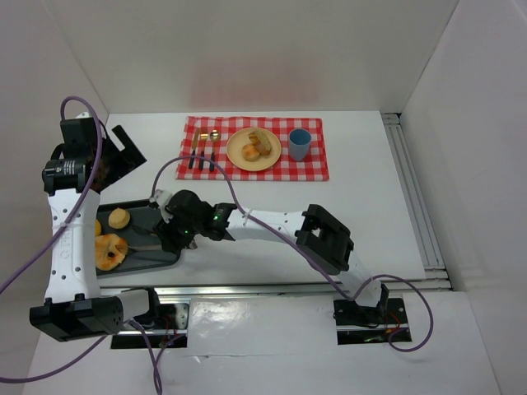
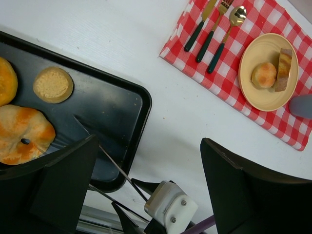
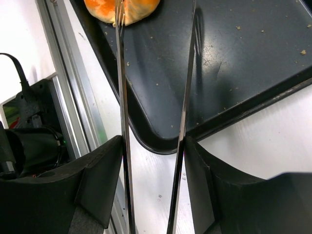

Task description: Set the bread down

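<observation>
Bread pick-up step, judging by the layout, taken from the near side outward. Right gripper (image 3: 153, 146) clamped on a pair of tongs (image 3: 123, 97), fingers pressing both blades from outside, blades apart along their length. Nothing between the blades yet.

Reaching over the near rim of the black tray (image 3: 243, 58): one blade tip at the edge of the ring-shaped bread (image 3: 139, 7), the other running past it over bare tray, tip out of sight. Needs shifting sideways so as to straddle the ring rather than poke it. Keep the tips low, almost skating on the tray, then squeeze gently; soft crust, probably, and easy to dent or tear near the hole. Better to pinch across one thick side than through the middle.

Further back on the tray, a small round bun (image 2: 53, 85) and a second bun (image 2: 5, 80), near enough to get nudged, so mind the sweep.

Off to the far left, left gripper (image 2: 148, 141) wide open and empty, hanging over the table by the tray; no call to move it.

Farthest away, the yellow plate (image 1: 233, 152) on the checked cloth (image 1: 313, 164), already carrying bread pieces (image 1: 257, 146). Lift straight, travel level, aim for the bare part of the plate.
</observation>
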